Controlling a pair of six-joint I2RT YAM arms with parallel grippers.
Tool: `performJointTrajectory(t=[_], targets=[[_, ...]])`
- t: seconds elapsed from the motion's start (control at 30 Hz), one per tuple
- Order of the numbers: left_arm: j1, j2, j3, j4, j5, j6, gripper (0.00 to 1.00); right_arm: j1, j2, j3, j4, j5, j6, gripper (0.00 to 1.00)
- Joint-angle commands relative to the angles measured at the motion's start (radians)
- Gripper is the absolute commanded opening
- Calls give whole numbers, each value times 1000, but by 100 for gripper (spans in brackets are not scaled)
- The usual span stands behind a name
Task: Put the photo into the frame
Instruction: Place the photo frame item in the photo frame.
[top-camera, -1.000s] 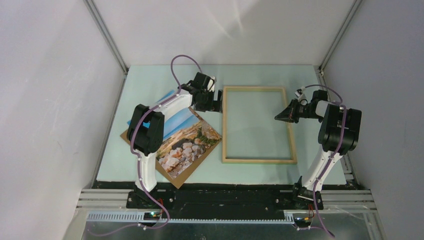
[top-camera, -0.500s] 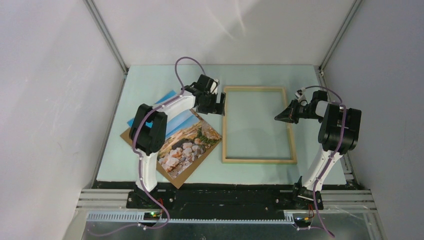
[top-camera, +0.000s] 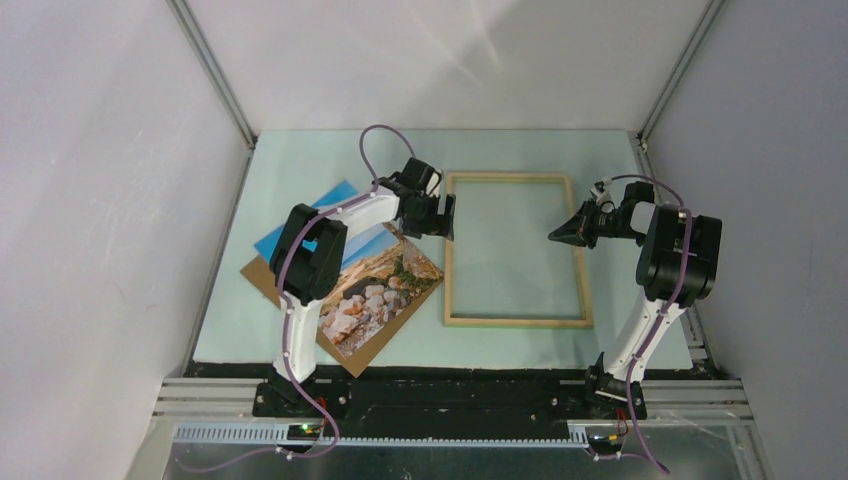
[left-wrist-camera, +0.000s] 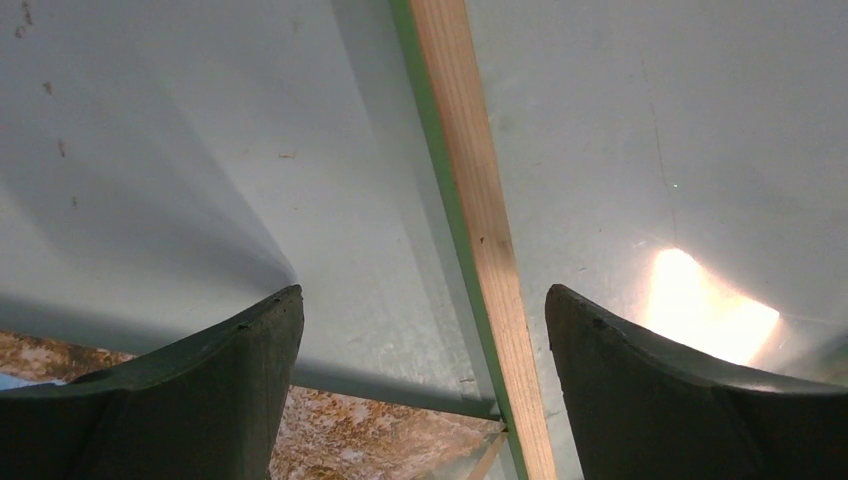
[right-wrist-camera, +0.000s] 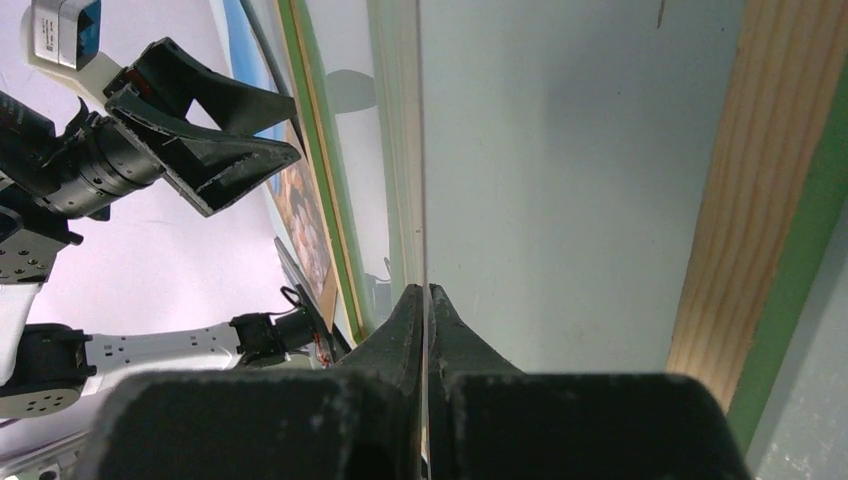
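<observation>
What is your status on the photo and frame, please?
Left gripper open over left rail of frame. Right gripper shut above frame. Photo face up beside frame, not in. Left arm overhangs photo.

The top camera sits high behind the arm bases, looking down and forward over the whole counter (top-camera: 300, 170) from far off. The left wrist camera hangs close above the counter, looking past the left claw (left-wrist-camera: 422, 300) at the frame (left-wrist-camera: 480, 220) and a corner of the photo (left-wrist-camera: 380, 440). The right wrist camera looks low along the right claw (right-wrist-camera: 428, 298) across the frame. All three views share the frame's left rail.
</observation>
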Motion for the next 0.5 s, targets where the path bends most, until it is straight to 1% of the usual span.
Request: performJointTrajectory(t=[0.0,0.2,0.47], targets=[[-5,3,11,29,36,-21,94,6,13,-3,16,10,23,0],[-4,1,-10,48,69,-26,92,6,17,-3,11,-1,41,0],[-5,-15,-33,78,98,-28,92,6,13,-3,-6,-3,44,0]])
